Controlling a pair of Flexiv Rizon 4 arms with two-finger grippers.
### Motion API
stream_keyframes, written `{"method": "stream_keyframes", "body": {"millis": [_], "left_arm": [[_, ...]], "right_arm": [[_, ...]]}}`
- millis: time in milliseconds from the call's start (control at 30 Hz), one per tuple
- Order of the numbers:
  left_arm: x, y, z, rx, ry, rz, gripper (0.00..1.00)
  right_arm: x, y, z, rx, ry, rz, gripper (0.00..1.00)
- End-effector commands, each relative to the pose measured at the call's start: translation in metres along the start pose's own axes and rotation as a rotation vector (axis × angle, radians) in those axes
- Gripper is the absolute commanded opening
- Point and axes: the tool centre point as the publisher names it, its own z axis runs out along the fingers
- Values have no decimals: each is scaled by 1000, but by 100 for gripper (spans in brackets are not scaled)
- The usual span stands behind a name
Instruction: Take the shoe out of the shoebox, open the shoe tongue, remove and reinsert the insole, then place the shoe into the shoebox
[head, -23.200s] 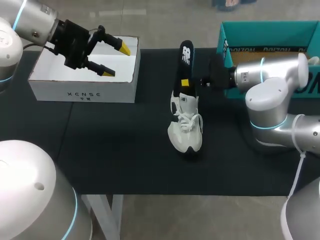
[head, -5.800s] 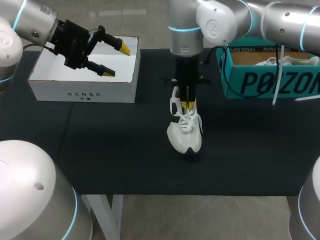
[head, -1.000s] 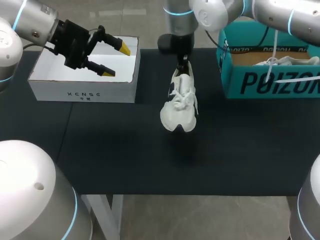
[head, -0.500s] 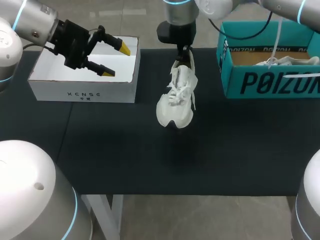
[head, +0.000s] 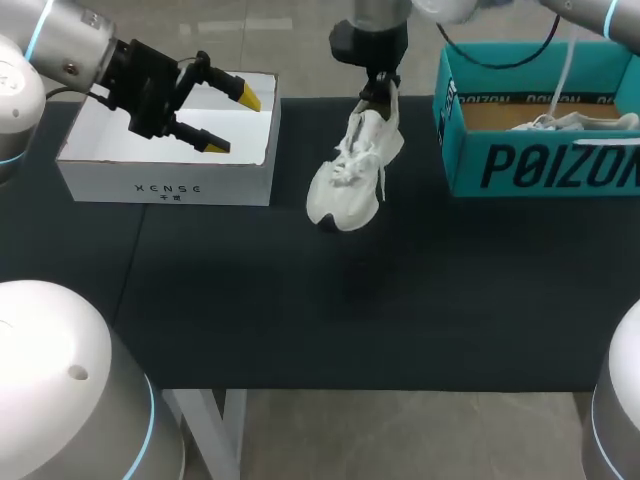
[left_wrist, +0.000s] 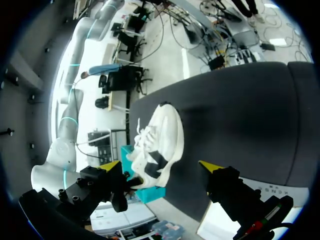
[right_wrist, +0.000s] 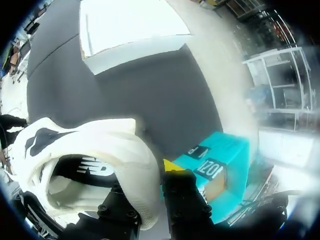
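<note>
White shoe (head: 352, 170) hangs by its heel from the right claw (head: 381, 88), which is clamped on the heel collar. The toe points down and toward the table's (head: 300, 320) near left, over the middle of the far edge. Its shadow lies apart from it on the black cloth. The upper and the loosely tied laces are white. Black patches show on its side in the left wrist view. In the right wrist view the opening shows a dark lining with a white logo, and one yellow fingertip (right_wrist: 172, 164) sits just outside the heel.

Teal shoebox (head: 540, 150) stands at the far right corner, open. It has large dark lettering along its near side and smaller dark print on its end wall. A second white shoe (head: 572, 122) lies inside it on brown card.

At the far left corner stands an open white box (head: 165, 175) with a short line of small dark print on its near wall. The left claw (head: 218, 117) hangs over this box with its yellow-tipped fingers apart, gripping nothing.
</note>
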Motion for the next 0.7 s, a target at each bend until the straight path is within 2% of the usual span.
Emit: {"method": "stream_keyframes", "body": {"millis": [33,167,367,700], "left_arm": [[0,0,0,0,3,1,100],[0,0,0,0,3,1,100],[0,0,0,0,3,1,100],[0,0,0,0,3,1,100]], "right_arm": [[-39,-15,-5,26,-3,96,0],[-66,-29,-9,66,-33,218,0],[-86,-43,-10,90,-35,340,0],[-88,-45,-11,92,-42,361,0]]}}
